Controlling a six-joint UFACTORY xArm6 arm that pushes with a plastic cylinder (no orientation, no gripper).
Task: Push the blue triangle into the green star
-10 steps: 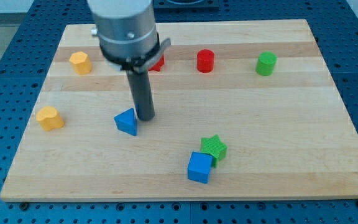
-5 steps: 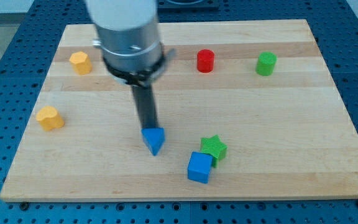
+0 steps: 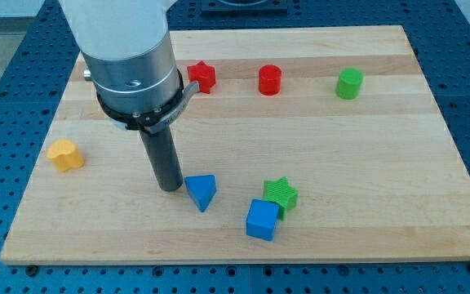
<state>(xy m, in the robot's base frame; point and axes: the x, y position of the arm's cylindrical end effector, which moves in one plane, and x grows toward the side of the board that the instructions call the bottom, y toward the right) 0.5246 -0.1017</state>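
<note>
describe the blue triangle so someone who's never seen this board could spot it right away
On the wooden board, look near the view's bottom edge, left of centre, where the dark rod comes down. The blue triangle sits just to the view's right of my tip. The only other blue piece, the blue cube, lies further right against the green star, and it is square, not wedge-shaped.

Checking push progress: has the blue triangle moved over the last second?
Yes. The blue triangle slid toward the view's right and bottom, closing on the green star, which stayed put. My tip sits at its left.
</note>
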